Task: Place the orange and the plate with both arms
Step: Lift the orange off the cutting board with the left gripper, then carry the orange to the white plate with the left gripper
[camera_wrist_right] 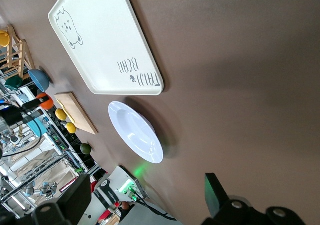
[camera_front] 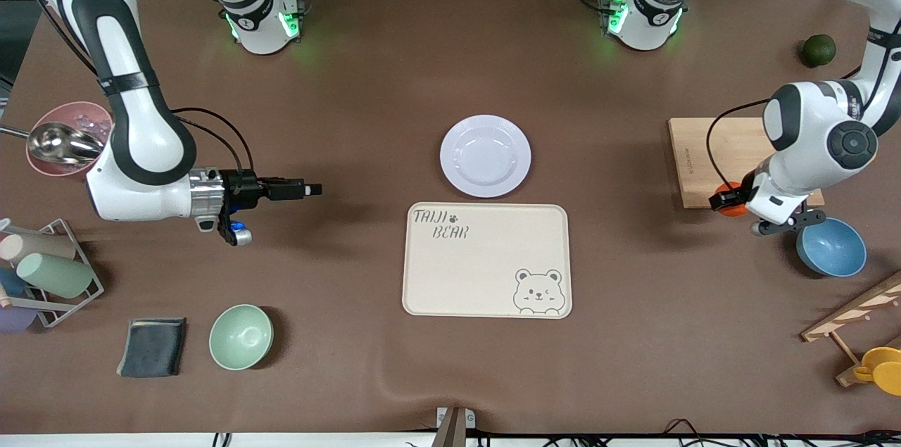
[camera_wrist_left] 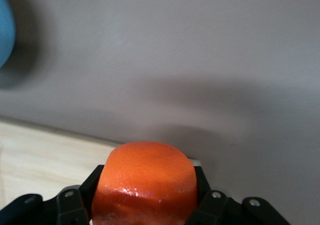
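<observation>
The left gripper (camera_front: 732,199) hangs near the left arm's end of the table, its fingers closed on the orange (camera_wrist_left: 145,185). The right gripper (camera_front: 310,189) waits with fingers apart, pointing sideways, toward the right arm's end.

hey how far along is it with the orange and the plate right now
Early. The left gripper is shut on the orange, at the corner of the wooden board. The plate sits untouched just above the bear tray, and the right gripper, open, hangs over bare table toward the right arm's end. Left: grasping the plate and placing both items.
</observation>
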Robot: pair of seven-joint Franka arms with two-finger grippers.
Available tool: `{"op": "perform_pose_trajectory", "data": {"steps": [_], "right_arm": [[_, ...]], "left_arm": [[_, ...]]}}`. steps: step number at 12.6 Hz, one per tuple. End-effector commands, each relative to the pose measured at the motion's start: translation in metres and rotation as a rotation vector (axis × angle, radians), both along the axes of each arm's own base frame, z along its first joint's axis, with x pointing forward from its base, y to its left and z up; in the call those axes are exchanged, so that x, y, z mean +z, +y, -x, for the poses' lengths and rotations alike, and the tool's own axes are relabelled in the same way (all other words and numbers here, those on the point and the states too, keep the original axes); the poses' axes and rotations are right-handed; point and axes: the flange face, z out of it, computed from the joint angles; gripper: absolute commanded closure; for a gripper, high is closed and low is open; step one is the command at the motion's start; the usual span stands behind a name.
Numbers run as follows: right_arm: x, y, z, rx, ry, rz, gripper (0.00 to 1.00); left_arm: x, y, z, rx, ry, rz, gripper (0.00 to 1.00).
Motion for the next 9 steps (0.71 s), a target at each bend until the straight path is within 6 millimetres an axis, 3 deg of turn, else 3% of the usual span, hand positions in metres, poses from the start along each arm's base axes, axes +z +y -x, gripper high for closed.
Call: {"op": "perform_pose_trajectory", "data": {"steps": [1,2,4,6,9], "right_arm": [[-0.007,0.016,0.007,-0.017,-0.055,0.006,0.0],[-0.009,0.027,0.011,-0.017,-0.06,-0.012,0.0],[-0.01,0.03,0.011,-0.026,-0.058,-0.024,0.0],[-0.011,0.036,0.012,-0.003,-0.087,-0.028,0.0],[-0.021,0.036,0.02,0.029,-0.107,-0.038,0.0]], "left_arm": [[0.02,-0.049,-0.005,-0.016,-0.038,-0.005,0.96],[0.021,-0.084,-0.005,0.003,-0.046,0.01,0.96],[0.03,-0.15,-0.001,0.061,-0.066,0.043,0.96],[0.032,-0.216,0.016,0.092,-0.055,0.057,0.96],[0.032,-0.332,0.041,0.174,-0.016,0.063,0.96]]}}
